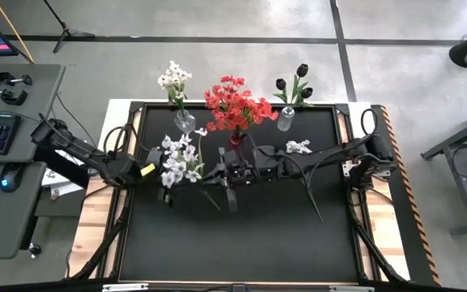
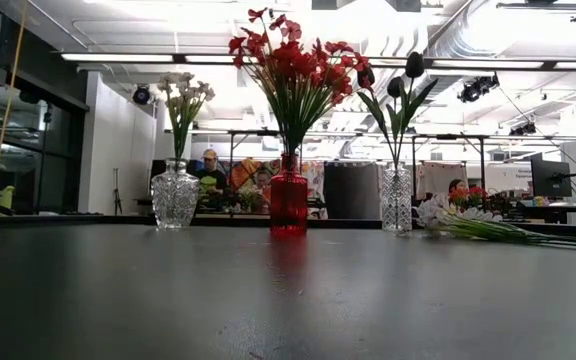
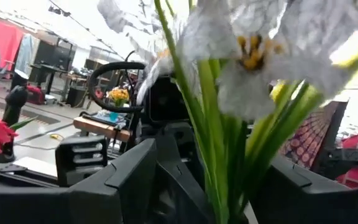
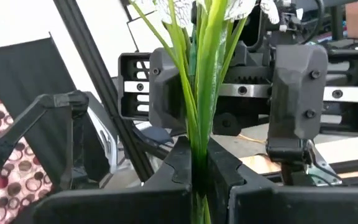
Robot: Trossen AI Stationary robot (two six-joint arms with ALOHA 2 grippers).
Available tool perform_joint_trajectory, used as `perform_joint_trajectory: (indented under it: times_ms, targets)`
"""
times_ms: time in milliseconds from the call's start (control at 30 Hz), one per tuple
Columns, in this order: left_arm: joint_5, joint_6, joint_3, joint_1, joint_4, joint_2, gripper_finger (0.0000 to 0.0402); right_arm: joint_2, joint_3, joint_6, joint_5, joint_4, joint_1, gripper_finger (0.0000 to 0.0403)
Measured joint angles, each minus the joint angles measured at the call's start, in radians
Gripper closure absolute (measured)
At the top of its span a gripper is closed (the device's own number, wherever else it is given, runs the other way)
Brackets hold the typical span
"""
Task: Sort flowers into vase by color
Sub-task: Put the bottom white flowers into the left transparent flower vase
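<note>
White flowers point(image 1: 178, 160) at centre-left of the high view are clamped by the right pincer point(image 4: 199, 163); the left pincer point(image 3: 213, 180) stands apart around them. Transfer to the white-flower vase point(image 1: 184, 122) is required next.

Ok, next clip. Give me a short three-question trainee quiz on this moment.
1. True or false: the right gripper is shut on the stems of the white flowers.
2. Which vase stands in the middle of the row? A) the red vase B) the one with white blossoms C) the one with black blossoms
3. Fill in: a loose white spray lies on the table nearest the clear vase holding ____ blossoms.

Key: 1 true; 2 A; 3 black.
</note>
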Motion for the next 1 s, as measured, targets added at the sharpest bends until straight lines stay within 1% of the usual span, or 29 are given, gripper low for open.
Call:
perform_joint_trajectory:
  times_ms: [200,267,367,467,533,567,600,667,800,900,1000]
  targets:
    - [0.003,0.000,0.000,0.026,0.004,0.007,0.0192,0.001,0.000,0.015,0.001,-0.002,-0.003,0.0403]
    - [0.006,0.000,0.000,0.035,0.005,0.007,0.0202,0.001,0.000,0.016,0.001,-0.005,-0.003,0.0403]
    - [0.010,0.001,0.000,0.042,0.005,0.007,0.0241,0.001,0.000,0.015,0.001,-0.009,-0.003,0.0400]
    - [0.027,0.015,0.000,0.050,0.005,0.007,0.0311,0.001,0.000,0.014,0.005,-0.016,-0.004,0.0385]
    - [0.054,0.017,0.000,0.058,0.005,0.007,0.0365,0.001,0.000,0.016,0.008,-0.025,-0.004,0.0368]
    - [0.065,0.014,0.000,0.062,0.005,0.007,0.0382,0.001,0.000,0.015,0.008,-0.026,-0.004,0.0357]
    - [0.069,0.005,0.000,0.066,0.004,0.007,0.0389,0.001,0.000,0.015,0.009,-0.026,-0.004,0.0345]
    - [0.064,-0.003,0.000,0.069,-0.003,0.007,0.0388,0.001,0.000,0.016,0.015,-0.030,-0.003,0.0319]
    - [-0.013,0.038,0.000,0.069,-0.082,-0.046,0.0397,-0.014,0.000,0.020,0.071,-0.062,-0.003,0.0259]
    - [-0.103,0.069,0.000,0.069,-0.211,-0.144,0.0398,-0.057,0.000,-0.008,0.092,-0.151,-0.004,0.0212]
    - [-0.223,0.091,0.000,0.070,-0.365,-0.263,0.0399,-0.111,0.000,-0.033,0.101,-0.284,-0.007,0.0172]
